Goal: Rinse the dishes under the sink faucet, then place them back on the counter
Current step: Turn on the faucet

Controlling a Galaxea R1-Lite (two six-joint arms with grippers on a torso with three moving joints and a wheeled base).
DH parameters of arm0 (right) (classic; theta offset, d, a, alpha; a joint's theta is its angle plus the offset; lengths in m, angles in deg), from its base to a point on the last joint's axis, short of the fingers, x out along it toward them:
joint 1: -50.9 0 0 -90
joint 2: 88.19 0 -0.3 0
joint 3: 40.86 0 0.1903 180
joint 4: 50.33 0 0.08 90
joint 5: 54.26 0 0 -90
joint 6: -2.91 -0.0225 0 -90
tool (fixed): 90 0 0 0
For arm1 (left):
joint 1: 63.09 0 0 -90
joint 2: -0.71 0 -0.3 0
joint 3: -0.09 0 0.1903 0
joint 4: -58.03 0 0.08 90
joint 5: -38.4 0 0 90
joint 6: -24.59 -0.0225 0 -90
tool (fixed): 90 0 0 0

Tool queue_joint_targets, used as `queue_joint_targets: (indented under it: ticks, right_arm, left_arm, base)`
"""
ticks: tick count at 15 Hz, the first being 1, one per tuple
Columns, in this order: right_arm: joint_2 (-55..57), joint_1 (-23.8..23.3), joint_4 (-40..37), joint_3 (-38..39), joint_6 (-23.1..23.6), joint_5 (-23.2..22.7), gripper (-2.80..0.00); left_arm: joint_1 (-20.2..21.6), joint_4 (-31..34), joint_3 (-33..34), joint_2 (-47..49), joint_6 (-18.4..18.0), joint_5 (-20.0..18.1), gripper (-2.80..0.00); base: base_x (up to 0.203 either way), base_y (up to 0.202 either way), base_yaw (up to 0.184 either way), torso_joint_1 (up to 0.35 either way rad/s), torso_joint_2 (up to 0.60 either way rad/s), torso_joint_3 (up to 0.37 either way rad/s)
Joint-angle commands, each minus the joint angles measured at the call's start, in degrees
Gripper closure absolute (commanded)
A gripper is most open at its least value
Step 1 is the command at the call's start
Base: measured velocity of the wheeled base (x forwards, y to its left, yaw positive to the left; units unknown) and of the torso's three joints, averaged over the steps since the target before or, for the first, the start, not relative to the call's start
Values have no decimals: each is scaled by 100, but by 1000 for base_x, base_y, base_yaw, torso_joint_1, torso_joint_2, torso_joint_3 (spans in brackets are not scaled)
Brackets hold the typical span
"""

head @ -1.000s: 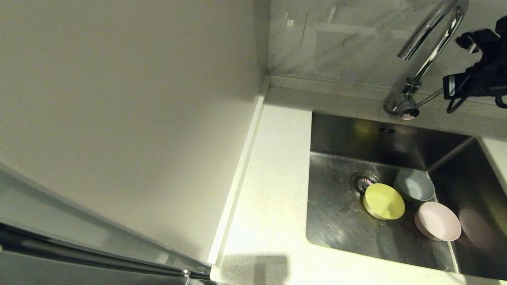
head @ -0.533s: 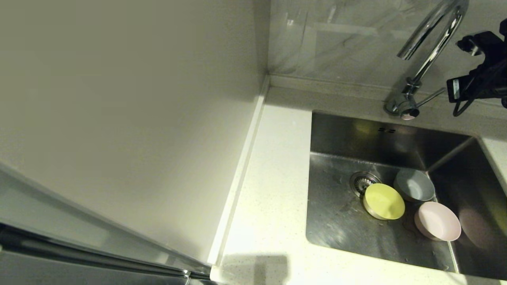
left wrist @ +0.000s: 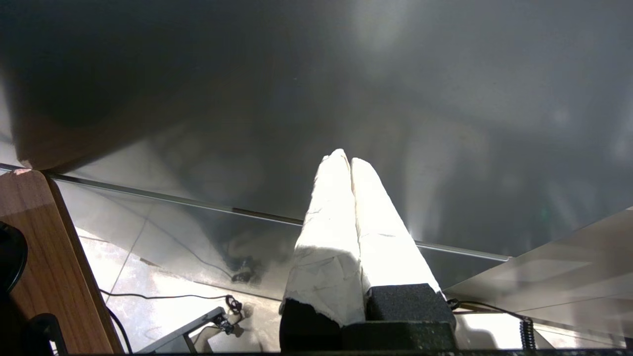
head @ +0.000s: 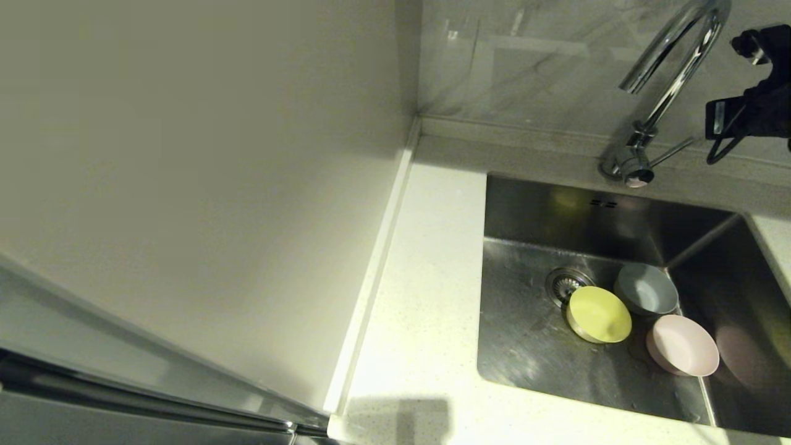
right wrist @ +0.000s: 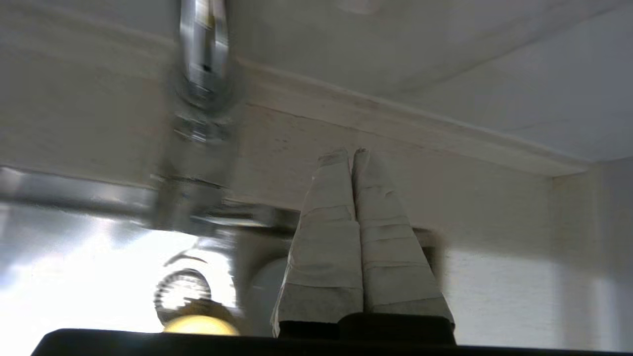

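Head view: sink [head: 531, 346] set into the white speckled counter [head: 420, 321], which runs along its left side and front. Three bowls lie on the basin floor toward the right. Yellow-green bowl [head: 599, 314] is just beside the round drain [head: 565, 284] and overlaps its edge. Grey-blue bowl [head: 646, 288] sits behind it, touching or nearly touching (cannot tell which). Pink bowl [head: 683, 345] lies nearest the right wall, close to the other two. Faucet [head: 670, 74] rises from its round base behind the basin, its thin lever pointing to the right. Black right arm hardware sits at the upper right edge, beside the lever end and above the back of the counter; its fingertips do not show from here. Plain off-white wall panel [head: 185, 185] fills the left.

Left wrist view: left gripper [left wrist: 350, 160], fingers wrapped in white, pressed together with nothing between them. It points at a dark glossy panel [left wrist: 316, 99], away from the sink. Wooden edge [left wrist: 44, 257] to one side, tiled floor [left wrist: 163, 277] with cables beneath.

Right wrist view: right gripper [right wrist: 352, 154], fingers closed tip to tip, empty. It hangs over the back counter strip, near the blurred faucet base [right wrist: 203, 113] but apart from it. Drain and a sliver of the yellow-green bowl [right wrist: 200, 325] show in the basin below.
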Motion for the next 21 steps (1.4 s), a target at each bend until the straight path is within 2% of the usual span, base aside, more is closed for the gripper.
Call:
queue_joint_targets:
  ticks: [1, 5, 14, 21]
  right_arm:
    - [5, 216, 9, 52, -442, -24, 0]
    - [62, 345, 1, 133, -595, -43, 0]
    - [314, 320, 36, 28, -244, 11, 0]
    - [295, 142, 247, 83, 619, 373, 0]
  left_arm:
    - [1, -2, 18, 0, 2, 0, 0]
    - [1, -2, 18, 0, 2, 0, 0]
    - [1, -2, 18, 0, 2, 0, 0]
    - [1, -2, 18, 0, 2, 0, 0]
  base:
    - [0, 0, 0, 0, 0, 0]
    - [0, 0, 0, 0, 0, 0]
    - [0, 0, 0, 0, 0, 0]
    - [0, 0, 0, 0, 0, 0]
